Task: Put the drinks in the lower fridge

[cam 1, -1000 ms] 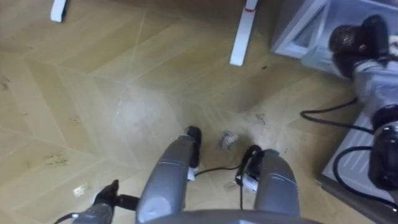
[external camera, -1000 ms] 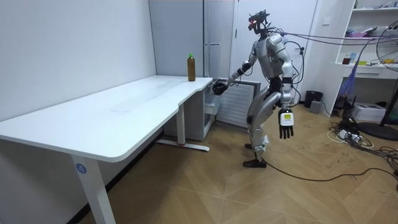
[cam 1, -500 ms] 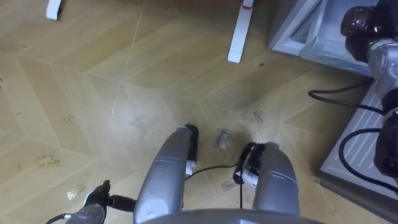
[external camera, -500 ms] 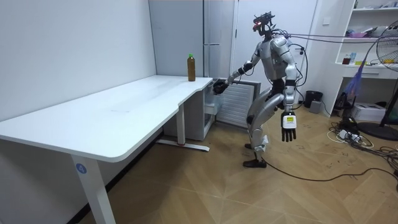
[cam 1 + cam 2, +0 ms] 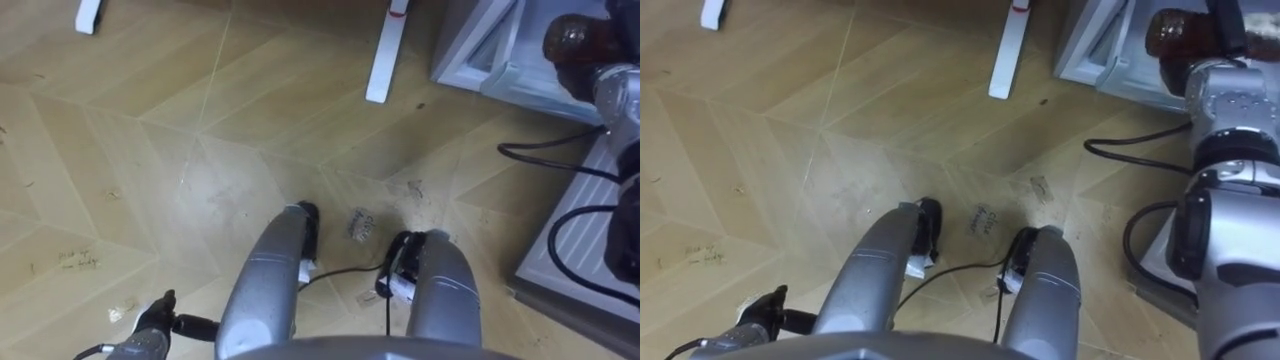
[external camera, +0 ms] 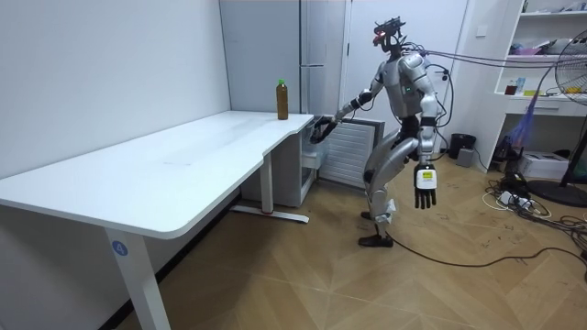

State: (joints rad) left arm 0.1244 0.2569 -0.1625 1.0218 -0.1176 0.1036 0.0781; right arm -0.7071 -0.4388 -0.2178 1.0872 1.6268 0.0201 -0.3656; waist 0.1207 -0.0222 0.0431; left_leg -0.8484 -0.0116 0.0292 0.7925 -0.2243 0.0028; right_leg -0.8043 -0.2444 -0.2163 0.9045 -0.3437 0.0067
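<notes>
Right hand point(image 5: 1232, 30) letting go of brown bottle point(image 5: 1168, 33), just at open lower fridge point(image 5: 478, 48) | left hand point(image 6: 424, 181) hanging low, fingers straight, empty | second bottle point(image 6: 282, 99) upright on desk point(image 6: 183, 156) | risk: grip slipping, or bottle clipping fridge frame going in | label print too small to read

White desk point(image 6: 183, 151) (parquet floor point(image 6: 367, 284) beneath)

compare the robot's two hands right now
The left robot hand hangs straight-fingered and empty beside its thigh; the right robot hand is stretched forward, letting go of a brown drink bottle at the white lower fridge. Both are dark.
</notes>
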